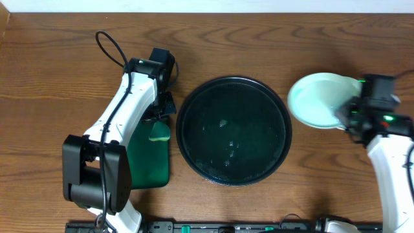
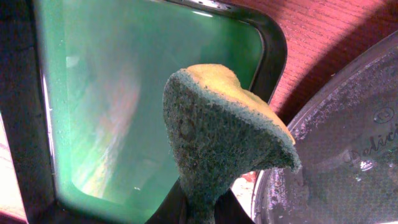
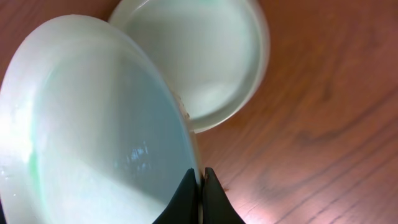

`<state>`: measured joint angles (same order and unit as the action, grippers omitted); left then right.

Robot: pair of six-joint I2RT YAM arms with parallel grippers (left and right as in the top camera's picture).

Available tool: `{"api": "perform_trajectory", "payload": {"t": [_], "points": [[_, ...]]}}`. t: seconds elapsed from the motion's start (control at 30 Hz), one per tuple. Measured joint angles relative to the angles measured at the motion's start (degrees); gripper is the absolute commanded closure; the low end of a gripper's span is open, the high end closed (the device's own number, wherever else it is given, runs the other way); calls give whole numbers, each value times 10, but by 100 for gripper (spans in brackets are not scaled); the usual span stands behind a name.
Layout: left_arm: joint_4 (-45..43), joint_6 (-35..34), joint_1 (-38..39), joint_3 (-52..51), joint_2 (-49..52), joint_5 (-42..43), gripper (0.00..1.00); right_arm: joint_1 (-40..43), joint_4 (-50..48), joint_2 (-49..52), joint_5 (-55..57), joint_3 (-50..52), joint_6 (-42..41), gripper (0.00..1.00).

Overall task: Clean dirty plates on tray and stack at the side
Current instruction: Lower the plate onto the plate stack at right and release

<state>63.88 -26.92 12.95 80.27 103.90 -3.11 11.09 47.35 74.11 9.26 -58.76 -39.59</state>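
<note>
Our right fingers [image 3: 185,198] pinch the rim of a round white glossy plate [image 3: 93,143], tilted at the frame's right over a second white plate [image 3: 205,56], beside the black round tray [image 1: 234,79]. Stiff, slick and breakable, we judge, so rim grips suit. Left fingers [image 2: 166,210] clench a green-and-yellow sponge [image 2: 217,143].

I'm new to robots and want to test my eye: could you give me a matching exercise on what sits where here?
1 sponge
2 round black tray
3 white plate
4 green rectangular tray

A middle of the table
B pinched at its rim by the right end effector
C beside the round black tray, under the left arm
D gripped by the left end effector

Pairs: 1-D, 2-A, 3-B, 4-C
</note>
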Motion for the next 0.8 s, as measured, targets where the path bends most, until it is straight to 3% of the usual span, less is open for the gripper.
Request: {"api": "perform_trajectory", "payload": {"t": [0.13, 0.33, 0.8], "points": [[0, 0, 0, 0, 0, 0, 93, 106, -7, 13, -39, 0, 23, 99], [0, 0, 0, 0, 0, 0, 93, 184, -15, 81, -63, 0, 34, 99], [2, 2, 0, 0, 0, 0, 93, 212, -103, 193, -85, 0, 34, 99]]}}
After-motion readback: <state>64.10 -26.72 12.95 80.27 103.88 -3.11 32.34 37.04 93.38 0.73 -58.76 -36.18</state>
